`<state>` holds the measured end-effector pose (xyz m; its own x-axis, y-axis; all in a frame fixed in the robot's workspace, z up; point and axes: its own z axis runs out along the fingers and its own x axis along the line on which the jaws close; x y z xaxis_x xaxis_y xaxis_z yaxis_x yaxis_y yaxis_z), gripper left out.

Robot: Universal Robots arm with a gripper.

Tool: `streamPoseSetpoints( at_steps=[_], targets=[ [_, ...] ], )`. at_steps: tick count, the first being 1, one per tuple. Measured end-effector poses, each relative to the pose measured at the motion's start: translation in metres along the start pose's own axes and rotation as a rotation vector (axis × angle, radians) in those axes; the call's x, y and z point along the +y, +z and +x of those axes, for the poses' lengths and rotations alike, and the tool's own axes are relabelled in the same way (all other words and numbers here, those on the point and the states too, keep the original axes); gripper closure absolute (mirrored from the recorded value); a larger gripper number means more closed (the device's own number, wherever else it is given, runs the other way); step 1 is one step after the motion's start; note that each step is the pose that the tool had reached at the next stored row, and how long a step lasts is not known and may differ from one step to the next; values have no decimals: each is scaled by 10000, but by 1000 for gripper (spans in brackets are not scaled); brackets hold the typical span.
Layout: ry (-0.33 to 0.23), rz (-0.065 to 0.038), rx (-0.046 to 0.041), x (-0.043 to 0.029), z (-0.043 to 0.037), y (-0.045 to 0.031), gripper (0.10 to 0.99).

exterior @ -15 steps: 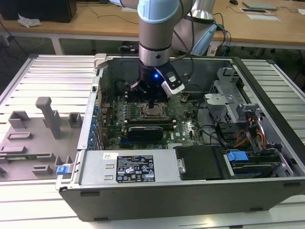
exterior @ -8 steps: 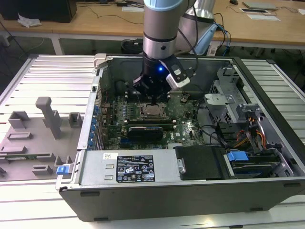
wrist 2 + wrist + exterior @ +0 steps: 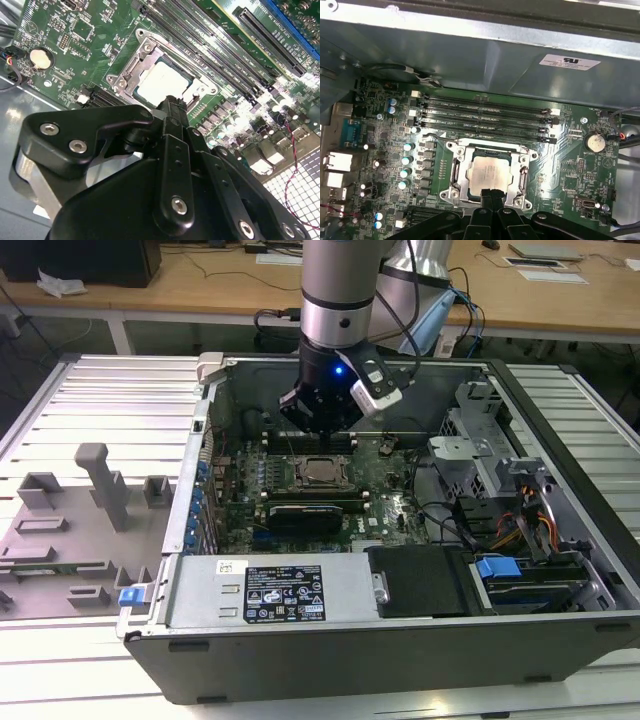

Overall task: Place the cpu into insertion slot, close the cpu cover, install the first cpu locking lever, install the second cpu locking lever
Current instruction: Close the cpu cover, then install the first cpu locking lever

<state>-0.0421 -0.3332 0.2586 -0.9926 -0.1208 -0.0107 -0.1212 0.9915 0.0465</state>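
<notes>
Cpu (image 3: 487, 172) seated in slot (image 3: 485, 152), cover (image 3: 522, 175) lying flat round it. Gripper (image 3: 491, 196) pinched narrow, empty, tips just over the cover's edge. We judge latching is in hand: press on metal only, straight down, clear of cpu and memory slots (image 3: 485, 112)

In the exterior view the space straight above the insertion slot (image 3: 322, 472) is open, save for the gripper (image 3: 318, 428) hanging at its twelve o'clock edge over the memory slots (image 3: 262, 444). A long black block (image 3: 305, 513) lies close at six o'clock. The drive cage (image 3: 480, 455) and cables (image 3: 440, 520) crowd three o'clock; the case wall (image 3: 192, 458) rises at nine o'clock.
</notes>
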Motion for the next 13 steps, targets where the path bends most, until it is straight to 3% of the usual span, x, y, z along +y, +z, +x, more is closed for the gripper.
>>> streamPoseSetpoints(
  at_steps=[10, 13],
  targets=[
    [0, 2, 0, 0, 0, 0, 980],
    [1, 2, 0, 8, 34, 0, 980]
  ],
)
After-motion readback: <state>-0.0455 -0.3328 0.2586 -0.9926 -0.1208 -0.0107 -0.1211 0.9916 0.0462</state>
